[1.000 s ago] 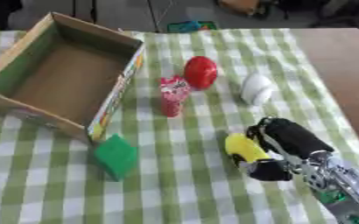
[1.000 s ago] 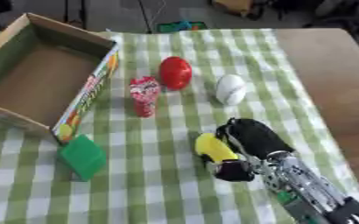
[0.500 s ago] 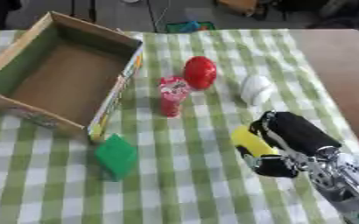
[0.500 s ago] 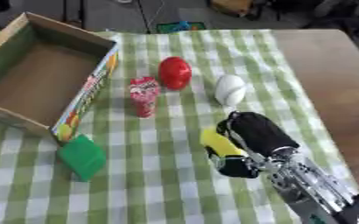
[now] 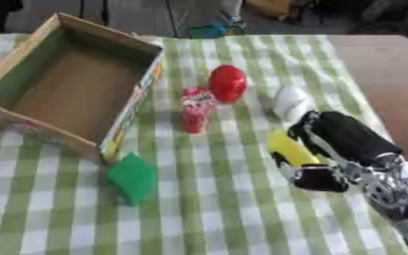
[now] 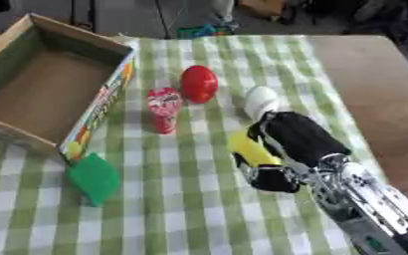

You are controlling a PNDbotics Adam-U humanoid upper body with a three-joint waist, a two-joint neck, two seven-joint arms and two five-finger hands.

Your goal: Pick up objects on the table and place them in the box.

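My right hand (image 5: 343,139) comes in from the lower right and is curled round a yellow object (image 5: 288,147) at the right of the green checked cloth. Just beyond the hand lies a white ball (image 5: 290,102). A red round object (image 5: 228,83) and a red-and-pink upright packet (image 5: 195,109) stand in the middle. A green block (image 5: 134,177) lies at the front corner of the open cardboard box (image 5: 134,107), which sits at the left with nothing in it. My left hand shows in neither view.
Bare brown tabletop (image 5: 390,74) runs along the right of the cloth. Dark clutter and a teal thing (image 5: 209,31) lie past the far edge. Open cloth spreads across the front left.
My right hand has moved up, with the yellow object in it. The other things have kept their places.
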